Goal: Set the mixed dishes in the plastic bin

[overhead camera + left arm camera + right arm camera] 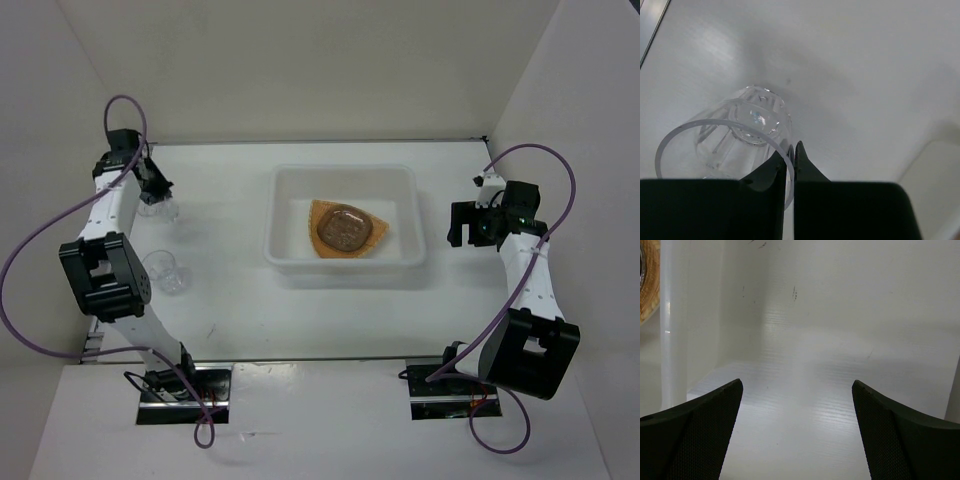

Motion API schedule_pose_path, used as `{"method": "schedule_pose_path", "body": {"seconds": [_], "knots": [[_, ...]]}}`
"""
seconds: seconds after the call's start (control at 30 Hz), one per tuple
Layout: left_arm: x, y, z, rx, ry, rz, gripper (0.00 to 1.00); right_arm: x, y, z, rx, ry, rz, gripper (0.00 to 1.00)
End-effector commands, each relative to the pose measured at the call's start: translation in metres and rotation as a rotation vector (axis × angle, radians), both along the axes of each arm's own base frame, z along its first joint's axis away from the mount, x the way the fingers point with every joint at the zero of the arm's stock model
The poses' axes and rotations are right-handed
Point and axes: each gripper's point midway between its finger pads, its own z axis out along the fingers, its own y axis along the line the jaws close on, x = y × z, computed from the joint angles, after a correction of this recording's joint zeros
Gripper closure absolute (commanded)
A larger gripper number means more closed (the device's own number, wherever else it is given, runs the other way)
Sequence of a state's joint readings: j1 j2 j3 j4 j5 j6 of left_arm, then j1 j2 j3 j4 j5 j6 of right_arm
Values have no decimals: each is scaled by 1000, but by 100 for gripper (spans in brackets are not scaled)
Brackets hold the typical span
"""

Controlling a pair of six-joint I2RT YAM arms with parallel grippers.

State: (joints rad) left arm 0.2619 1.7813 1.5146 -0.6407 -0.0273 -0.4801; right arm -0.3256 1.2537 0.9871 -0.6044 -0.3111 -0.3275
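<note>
The plastic bin (275, 215) stands at the table's middle. Inside it lies the tan-orange plate (322, 238) with a grey-brown round dish (346, 226) on top. My left gripper (160, 196) is at the far left, shut on the rim of a small clear cup (160, 209); in the left wrist view the fingers (790, 150) pinch the cup's wall (730, 135). A second clear cup (167, 270) stands upright on the table nearer the front left. My right gripper (460, 228) is open and empty, just right of the bin; its wrist view (797, 390) shows bare table and the bin's wall (670, 330).
White walls enclose the table on the left, back and right. The bin's corner (935, 170) shows at the lower right of the left wrist view. The arm bases sit at the near edge.
</note>
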Motion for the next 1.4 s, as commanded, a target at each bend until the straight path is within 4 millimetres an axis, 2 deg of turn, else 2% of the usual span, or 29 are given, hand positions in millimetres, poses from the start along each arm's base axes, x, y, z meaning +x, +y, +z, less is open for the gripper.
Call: {"method": "schedule_pose_path", "body": {"seconds": [0.0, 0.03, 0.07, 0.1, 0.13, 0.17, 0.2, 0.23, 0.27, 0.3, 0.33, 0.37, 0.43, 0.47, 0.53, 0.57, 0.6, 0.67, 0.7, 0.77, 0.87, 0.9, 0.93, 1.0, 1.13, 1.23, 1.37], "knots": [[35, -24, 127, -126, -384, -32, 100, 1, -1, 0, 2, -7, 7, 6], [41, -45, 153, -179, -476, -96, 100, 1, -1, 0, 2, -7, 7, 6], [49, -66, 169, -245, -539, -156, 100, 1, -1, 0, 2, -7, 7, 6], [62, -86, 205, -265, -658, -265, 100, 1, -1, 0, 2, -7, 7, 6], [60, -122, 222, -362, -681, -427, 100, 2, 2, 0, 2, -7, 16, 6], [65, -160, 200, -402, -589, -550, 100, 2, 2, 0, 2, -7, 16, 6], [66, -181, 205, -398, -568, -630, 100, 2, 2, 0, 2, -7, 16, 6], [76, -195, 220, -353, -591, -672, 100, 2, 2, 0, 2, -7, 16, 6], [69, -225, 219, -339, -579, -737, 100, 2, 3, 1, 9, -9, 22, 6], [68, -236, 217, -322, -576, -752, 100, 2, 3, 1, 9, -9, 22, 6], [73, -241, 207, -287, -547, -741, 100, 2, 3, 1, 9, -9, 22, 6], [65, -263, 194, -266, -497, -789, 100, 2, 3, 1, 9, -9, 22, 6], [69, -275, 170, -183, -427, -770, 100, 2, 3, 1, 9, -9, 22, 6], [59, -294, 162, -156, -389, -801, 100, 2, 3, 1, 9, -9, 22, 6], [59, -305, 134, -83, -317, -810, 100, 2, 3, 1, 9, -9, 22, 6], [59, -306, 127, -40, -289, -789, 100, 2, 3, 1, 9, -9, 22, 6], [56, -319, 111, -25, -251, -806, 100, 2, 3, 1, 9, -9, 22, 6], [56, -326, 105, 1, -231, -806, 100, 2, 3, 1, 9, -9, 22, 6], [55, -336, 91, 10, -204, -819, 100, 2, 3, 1, 9, -9, 22, 6], [55, -338, 81, 40, -178, -822, 100, 2, 3, 1, 9, -9, 22, 6], [53, -344, 47, 85, -99, -821, 100, 2, 3, 1, 9, -9, 22, 6], [47, -348, 37, 87, -67, -835, 100, 2, 3, 1, 9, -9, 22, 6], [48, -346, 37, 99, -67, -826, 100, 2, 3, 1, 9, -9, 22, 6], [44, -349, 15, 110, -17, -834, 100, 2, 3, 1, 9, -9, 22, 6], [40, -354, 1, 150, 11, -838, 100, 4, 3, 2, 6, -18, 22, 6], [36, -354, -19, 173, 60, -839, 100, 4, 3, 2, 6, -18, 22, 6], [33, -354, -31, 190, 91, -842, 99, 4, 3, 2, 6, -18, 22, 6]]}}
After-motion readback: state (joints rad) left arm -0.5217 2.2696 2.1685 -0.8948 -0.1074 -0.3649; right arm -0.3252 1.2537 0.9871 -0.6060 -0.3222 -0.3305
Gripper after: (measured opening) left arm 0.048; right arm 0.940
